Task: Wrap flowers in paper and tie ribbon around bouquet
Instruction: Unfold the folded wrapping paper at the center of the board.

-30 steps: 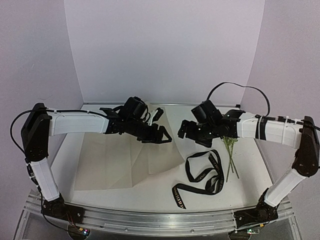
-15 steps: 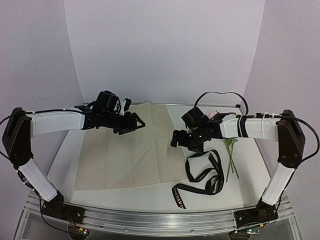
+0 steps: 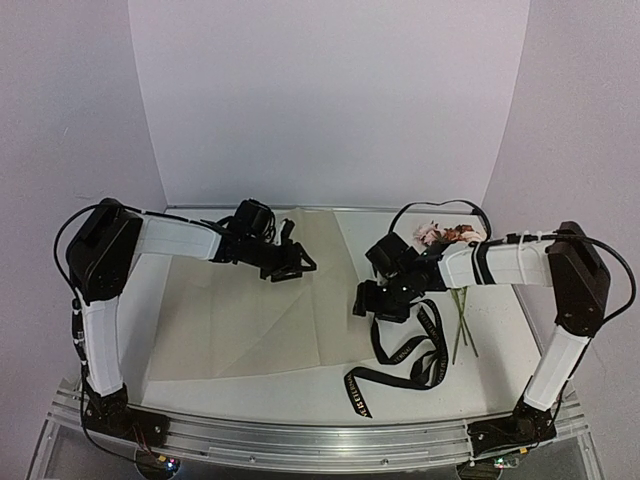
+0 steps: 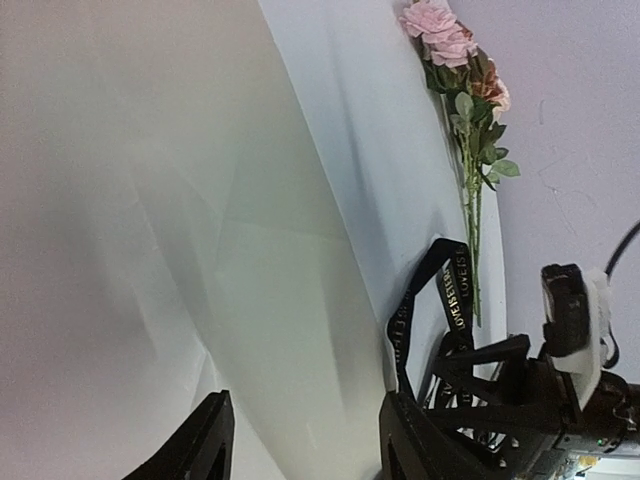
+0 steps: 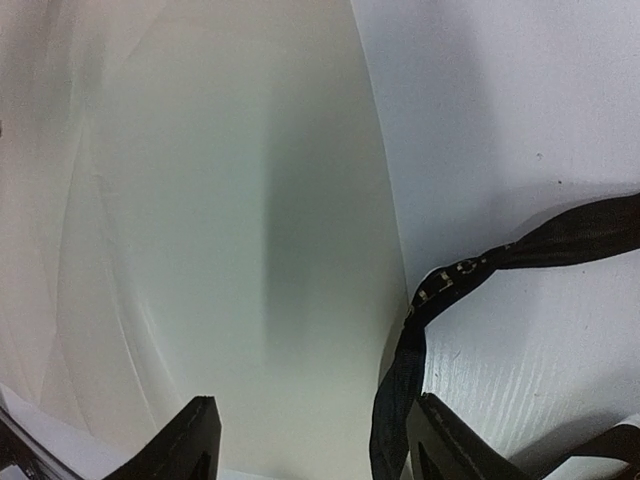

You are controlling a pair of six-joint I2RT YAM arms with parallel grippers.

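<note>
Jaws of the left gripper (image 3: 287, 266) stand parted with nothing between them, above the upper middle of the one sheet of paper (image 3: 240, 320). The creased paper lies spread across the left and centre of the table (image 3: 505, 345). The right gripper (image 3: 373, 303), likewise parted and empty, hangs over the paper's right edge, just beside the single black ribbon (image 3: 405, 350) looped at lower centre-right. One bunch of flowers (image 3: 460, 305) lies at right, blooms toward the top.
</note>
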